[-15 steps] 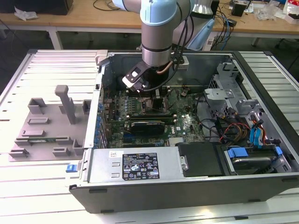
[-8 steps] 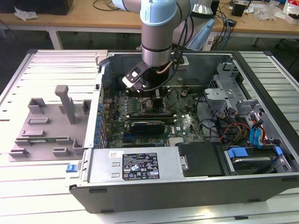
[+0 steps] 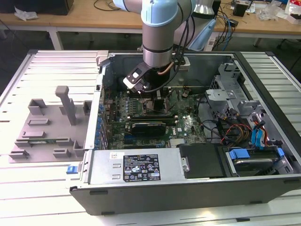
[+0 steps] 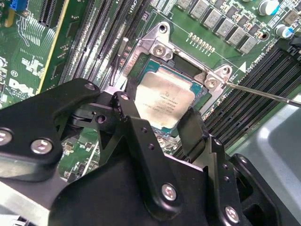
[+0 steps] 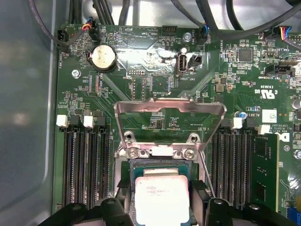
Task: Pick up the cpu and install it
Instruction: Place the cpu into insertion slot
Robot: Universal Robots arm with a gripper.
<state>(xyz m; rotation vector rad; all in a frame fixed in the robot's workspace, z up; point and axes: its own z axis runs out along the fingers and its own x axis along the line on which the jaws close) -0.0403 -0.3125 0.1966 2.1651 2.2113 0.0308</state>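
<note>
Silvery cpu (image 4: 162, 101) is pinched by the gripper (image 4: 158, 112) over the socket (image 4: 155, 47). I would keep it level, corners aligned.

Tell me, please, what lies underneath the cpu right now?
The cpu, held by the gripper, sits over the open socket frame on the green motherboard. A rim of socket shows around its edges. The socket's contacts directly below are covered by the chip.

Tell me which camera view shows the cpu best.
Second wrist view: the cpu appears almost whole at the open socket. The first wrist view cuts it at the frame edge. In the exterior view the arm covers it.
</note>
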